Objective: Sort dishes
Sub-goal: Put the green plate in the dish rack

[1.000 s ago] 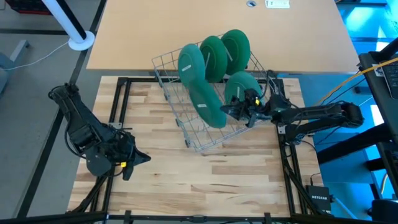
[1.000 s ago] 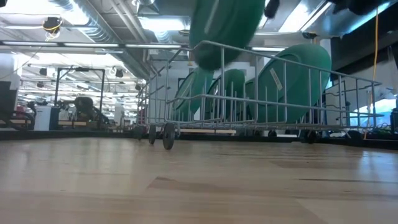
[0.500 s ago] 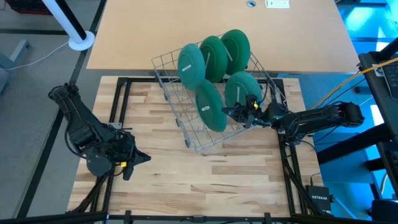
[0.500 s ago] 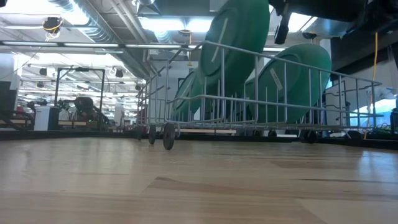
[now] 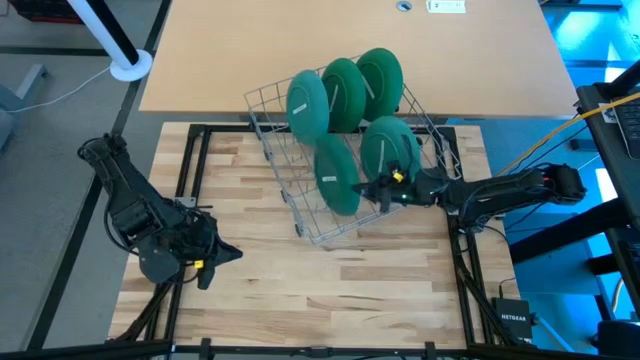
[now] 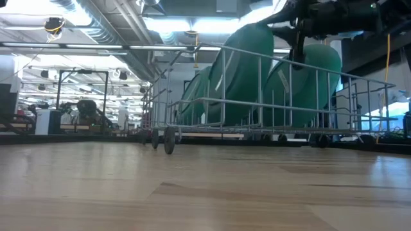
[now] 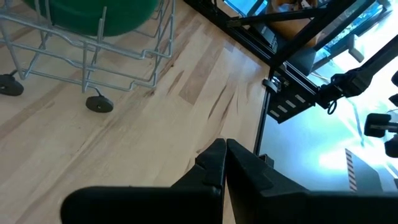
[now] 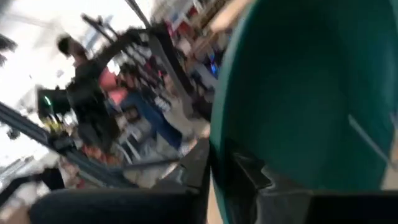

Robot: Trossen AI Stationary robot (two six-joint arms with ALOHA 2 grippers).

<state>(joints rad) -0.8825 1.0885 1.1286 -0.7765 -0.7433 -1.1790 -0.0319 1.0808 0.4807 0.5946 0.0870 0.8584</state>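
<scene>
A grey wire rack [image 5: 272, 138] stands on the wooden table. Three green plates [image 5: 343, 92] stand on edge at its far end, and a fourth [image 5: 392, 143] stands nearer its right side. My right gripper [image 5: 378, 187] reaches in from the table's right and is shut on a fifth green plate [image 5: 336, 175], which is down inside the rack's near part; it also shows in the low view [image 6: 241, 70]. My left gripper [image 5: 228, 254] is shut and empty, high over the table's near left, away from the rack. My right gripper pinches the plate's rim [image 8: 219, 149] between its two fingers [image 8: 249, 171], one finger on each face, at the edge that faces the table's right. The fingers come about level from the right. The plate stands on edge, tilted, down between the rack's wires.
The rack's small wheels [image 6: 168, 139] rest on the wood. Bare wood [image 5: 330, 290] lies between the rack and the near edge. A black frame [image 5: 460, 250] runs along the table's sides. A tan tabletop [image 5: 300, 40] lies beyond the far edge.
My right gripper has gone down and a little toward the table's left with the plate. The plate, held high above the rack and strongly tilted a second ago, has come down between the rack's wires and stands more upright.
</scene>
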